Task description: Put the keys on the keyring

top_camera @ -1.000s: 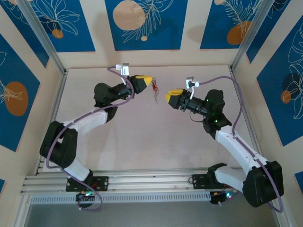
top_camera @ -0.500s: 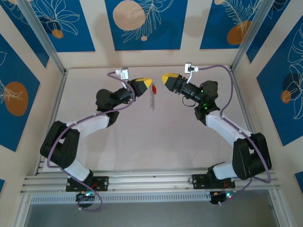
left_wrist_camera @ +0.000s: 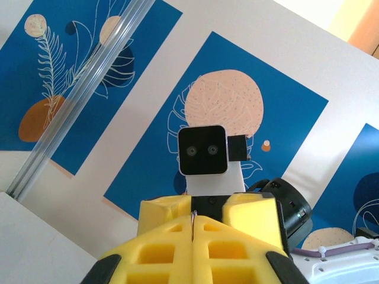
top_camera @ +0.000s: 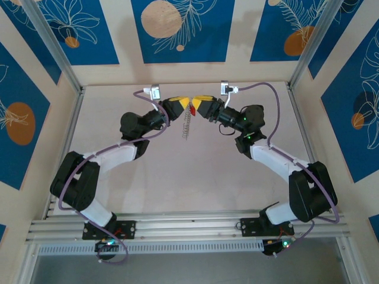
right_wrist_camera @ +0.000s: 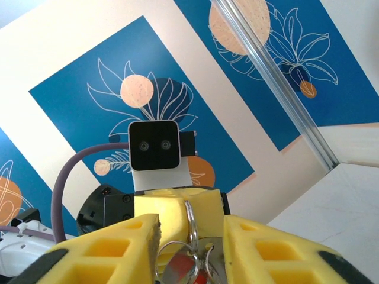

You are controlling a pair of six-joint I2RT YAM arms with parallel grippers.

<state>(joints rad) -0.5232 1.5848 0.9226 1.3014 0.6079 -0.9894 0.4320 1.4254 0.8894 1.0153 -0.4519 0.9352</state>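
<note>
My left gripper point(top_camera: 184, 104) is raised at the back middle of the table, shut on the top of the keyring point(right_wrist_camera: 189, 220), a thin silver loop whose edge shows between its yellow fingers point(left_wrist_camera: 172, 236). The grey fringe of the keyring point(top_camera: 186, 126) dangles below it. My right gripper point(top_camera: 196, 107) meets it nose to nose and is open, its fingers point(right_wrist_camera: 121, 245) standing either side of the loop. The red-headed key point(right_wrist_camera: 188, 271) hangs among small rings between those fingers; whether it is threaded on the loop I cannot tell.
The pale tabletop point(top_camera: 195, 177) lies well below both grippers. Blue patterned panels point(top_camera: 177, 29) and aluminium posts point(top_camera: 53, 47) wall in the back and sides. Each wrist camera faces the other arm's camera block point(left_wrist_camera: 203, 151) at close range.
My right gripper has swung left and forward until its open fingers straddle the keyring. The left gripper has held its place, and the dangling fringe now hangs a little lower left.
</note>
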